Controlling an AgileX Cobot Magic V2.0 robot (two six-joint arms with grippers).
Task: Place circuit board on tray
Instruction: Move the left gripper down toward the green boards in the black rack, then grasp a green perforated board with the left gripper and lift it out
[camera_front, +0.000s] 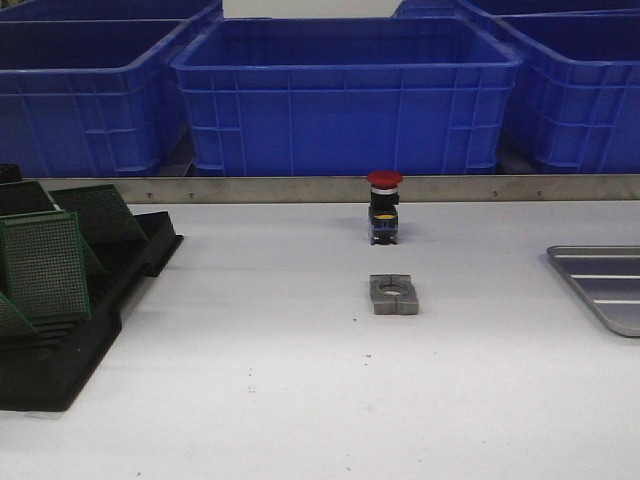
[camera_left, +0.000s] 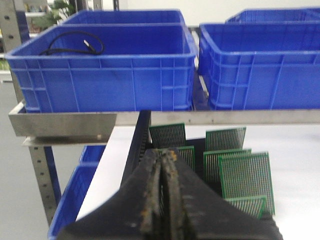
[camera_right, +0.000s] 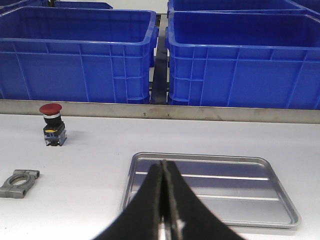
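Note:
Several green circuit boards (camera_front: 45, 265) stand tilted in a black slotted rack (camera_front: 60, 370) at the table's left. In the left wrist view my left gripper (camera_left: 165, 152) is shut, its tips in front of the boards (camera_left: 247, 175) and over the rack; nothing clearly shows between its fingers. The silver tray (camera_front: 605, 285) lies at the table's right edge with nothing in it. My right gripper (camera_right: 163, 164) is shut with nothing in it, its tips over the near left part of the tray (camera_right: 240, 187). Neither gripper shows in the front view.
A red-capped push button (camera_front: 384, 208) stands mid-table near the back, with a grey metal clamp block (camera_front: 394, 294) just in front of it. Blue crates (camera_front: 345, 95) line the back behind a metal rail (camera_front: 300, 188). Another blue crate (camera_left: 75, 200) sits below the table's left edge.

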